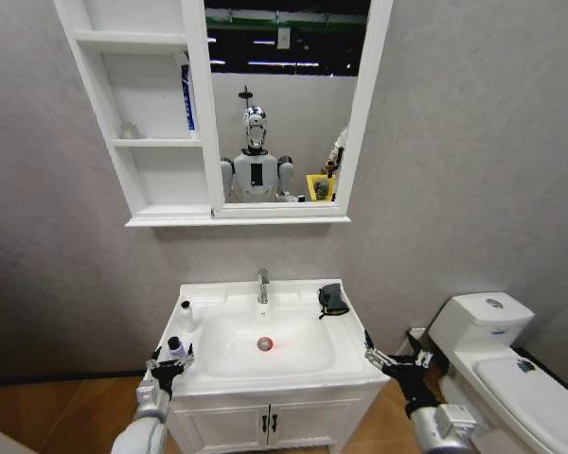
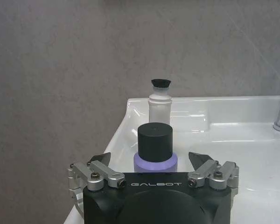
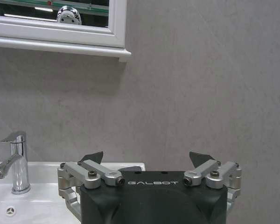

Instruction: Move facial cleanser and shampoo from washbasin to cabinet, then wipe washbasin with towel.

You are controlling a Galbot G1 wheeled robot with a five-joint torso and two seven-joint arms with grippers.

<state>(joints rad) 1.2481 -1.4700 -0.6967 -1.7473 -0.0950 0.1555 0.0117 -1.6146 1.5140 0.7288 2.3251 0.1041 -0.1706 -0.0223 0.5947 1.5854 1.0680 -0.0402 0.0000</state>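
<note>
The white washbasin (image 1: pixel 289 374) stands below the cabinet (image 1: pixel 151 142) with its shelves and mirror. A purple bottle with a black cap (image 2: pixel 155 142) stands on the basin's front left rim; in the head view this bottle (image 1: pixel 175 346) is at my left gripper (image 1: pixel 168 361). My left gripper (image 2: pixel 149 157) is open, one finger on each side of the bottle, not touching it. A white bottle with a black cap (image 2: pixel 159 105) stands farther back on the left rim. I cannot tell which is cleanser or shampoo. The dark towel (image 1: pixel 332 299) lies on the back right rim. My right gripper (image 1: pixel 395 359) hangs open by the basin's front right corner.
A chrome tap (image 1: pixel 262 285) rises at the basin's back middle. A white toilet (image 1: pixel 502 369) stands close on the right. A blue tube (image 1: pixel 187 99) stands on a cabinet shelf. The vanity doors (image 1: pixel 270 424) are below the basin. A grey wall lies behind everything.
</note>
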